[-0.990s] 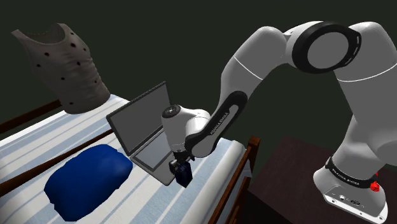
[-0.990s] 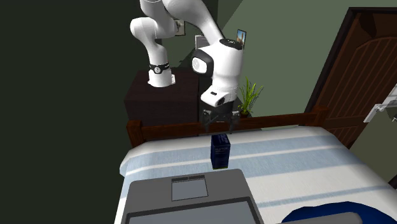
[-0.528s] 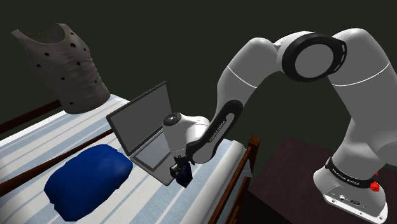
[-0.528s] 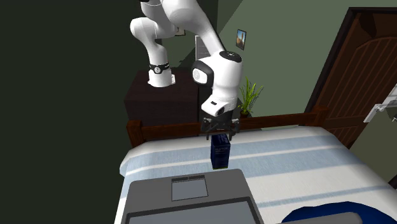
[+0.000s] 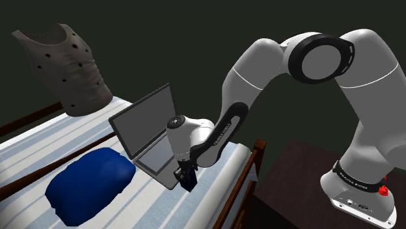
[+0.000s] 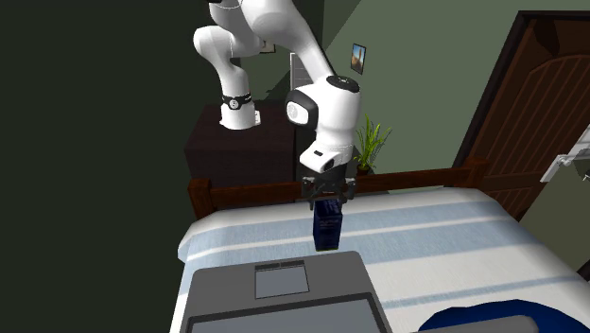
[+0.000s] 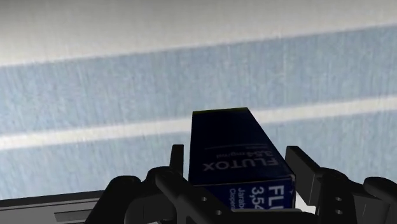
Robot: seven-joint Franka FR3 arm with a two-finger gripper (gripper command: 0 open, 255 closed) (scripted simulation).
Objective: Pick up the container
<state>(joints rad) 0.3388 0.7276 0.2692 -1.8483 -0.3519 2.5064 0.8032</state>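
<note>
Dark blue container [image 7: 226,137] upright on the striped bed [image 7: 95,95], hand [image 7: 236,159] straddling it
The black fingers [image 7: 304,167] stand apart on either side of the box's top, not clearly pressing it; it stands near the bed's wooden end rail [image 6: 416,180]. If one finger meets it first, the tall narrow box may tip on the soft bed or twist aside, and a hold this high may let it swing. Just beyond it, to the shoulder view's left, the open laptop [image 5: 146,130] could be nudged
</note>
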